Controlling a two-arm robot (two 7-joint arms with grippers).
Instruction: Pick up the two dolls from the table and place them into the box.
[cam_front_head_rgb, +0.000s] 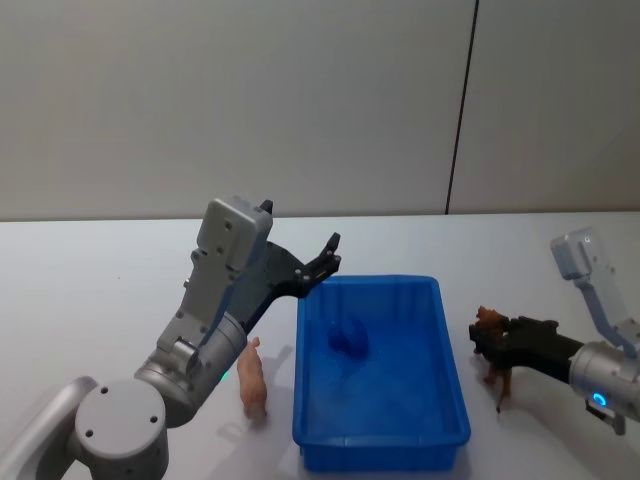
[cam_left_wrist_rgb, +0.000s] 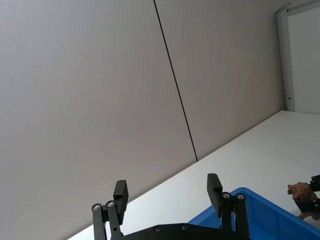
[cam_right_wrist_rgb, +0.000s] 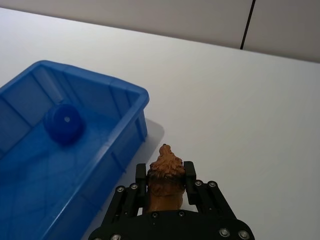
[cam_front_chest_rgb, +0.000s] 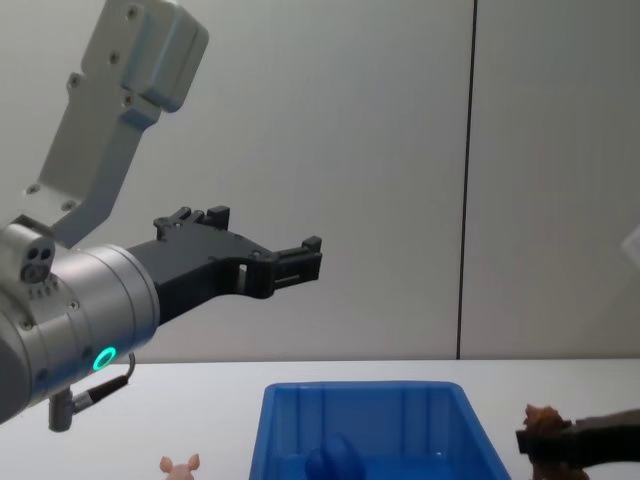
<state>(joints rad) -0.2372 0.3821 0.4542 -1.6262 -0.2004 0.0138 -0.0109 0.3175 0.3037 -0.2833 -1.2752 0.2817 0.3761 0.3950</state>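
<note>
The blue box (cam_front_head_rgb: 300, 400) stands in the middle of the white table (cam_front_head_rgb: 100, 300). The pale pink pig doll (cam_front_head_rgb: 252, 385) stands on the table just left of the box, seen low in the chest view too (cam_front_chest_rgb: 180, 465). My left gripper (cam_front_head_rgb: 325, 262) is raised and open above the box's far left corner, its fingers (cam_left_wrist_rgb: 214, 185) wide apart with nothing between them. Just right of the box, my right gripper (cam_front_head_rgb: 485, 340) is shut on the reddish-brown doll (cam_right_wrist_rgb: 165, 175), whose head points past the fingertips. I cannot tell whether its legs touch the table.
A dark blue rounded object (cam_right_wrist_rgb: 63, 122) lies inside the box toward its far end. White tabletop stretches to the left, to the right and behind the box. A grey wall with a dark vertical seam (cam_front_head_rgb: 462, 110) closes the back.
</note>
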